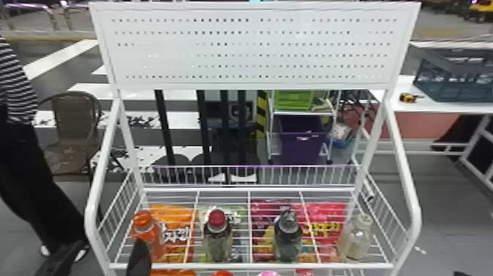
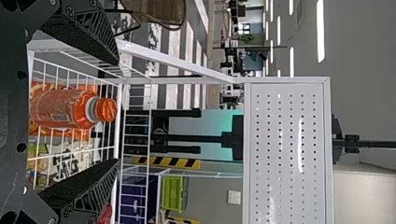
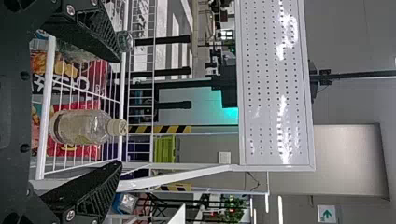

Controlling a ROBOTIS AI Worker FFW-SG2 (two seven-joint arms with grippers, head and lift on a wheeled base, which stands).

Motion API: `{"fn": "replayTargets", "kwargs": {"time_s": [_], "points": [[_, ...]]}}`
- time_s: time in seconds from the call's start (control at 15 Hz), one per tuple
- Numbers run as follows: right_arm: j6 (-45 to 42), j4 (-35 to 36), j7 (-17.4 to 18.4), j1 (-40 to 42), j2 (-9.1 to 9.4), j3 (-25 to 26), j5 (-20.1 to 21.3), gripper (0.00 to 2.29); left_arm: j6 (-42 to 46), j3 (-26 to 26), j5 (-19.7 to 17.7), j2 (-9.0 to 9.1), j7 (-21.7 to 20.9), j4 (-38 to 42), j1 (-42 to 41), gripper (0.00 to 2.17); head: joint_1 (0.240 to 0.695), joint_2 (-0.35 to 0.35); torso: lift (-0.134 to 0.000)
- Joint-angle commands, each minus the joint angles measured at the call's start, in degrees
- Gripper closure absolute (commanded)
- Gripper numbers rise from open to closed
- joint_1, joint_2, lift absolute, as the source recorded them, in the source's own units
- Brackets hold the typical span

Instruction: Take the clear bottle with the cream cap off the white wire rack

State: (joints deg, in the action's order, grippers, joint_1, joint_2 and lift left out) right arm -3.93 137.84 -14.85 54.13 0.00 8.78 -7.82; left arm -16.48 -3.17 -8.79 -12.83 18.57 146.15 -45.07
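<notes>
The clear bottle (image 1: 355,240) with its cream cap (image 1: 364,220) stands upright at the right end of the white wire rack (image 1: 253,265). A small dark part of my right gripper (image 1: 463,273) shows at the bottom edge, right of the rack. In the right wrist view, my right gripper (image 3: 120,112) is open, and the clear bottle (image 3: 81,127) lies in line with the gap between its fingers, untouched. My left gripper (image 1: 108,245) is at the rack's front left corner; in the left wrist view, the left gripper (image 2: 117,111) is open, facing the orange bottle (image 2: 63,108) without holding it.
The orange bottle, a red-capped bottle (image 1: 218,238) and a dark bottle (image 1: 288,238) share the shelf with the clear one. Snack bags (image 1: 176,231) show beneath the wires. White side rails (image 1: 405,169) flank the shelf, and a perforated panel (image 1: 253,47) rises behind it.
</notes>
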Motion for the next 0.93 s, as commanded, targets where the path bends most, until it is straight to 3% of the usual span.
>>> {"fn": "replayTargets", "kwargs": {"time_s": [0.0,0.6,0.87], "points": [[-0.2,0.1,0.0,0.1,0.05,0.0,0.0,0.11,0.0,0.0,0.0,0.00,0.1,0.2,-0.1,0.14,0.499,0.000,0.000],[-1.2,-0.7,0.3,-0.2,0.05,0.1,-0.1,0.11,-0.2,-0.2,0.4,0.00,0.1,0.5,-0.5,0.14,0.499,0.000,0.000],[-14.4,-16.6,0.3,-7.9,0.05,-0.1,0.2,0.11,-0.4,-1.1,1.5,-0.09,0.1,0.4,-0.5,0.14,0.499,0.000,0.000]]}}
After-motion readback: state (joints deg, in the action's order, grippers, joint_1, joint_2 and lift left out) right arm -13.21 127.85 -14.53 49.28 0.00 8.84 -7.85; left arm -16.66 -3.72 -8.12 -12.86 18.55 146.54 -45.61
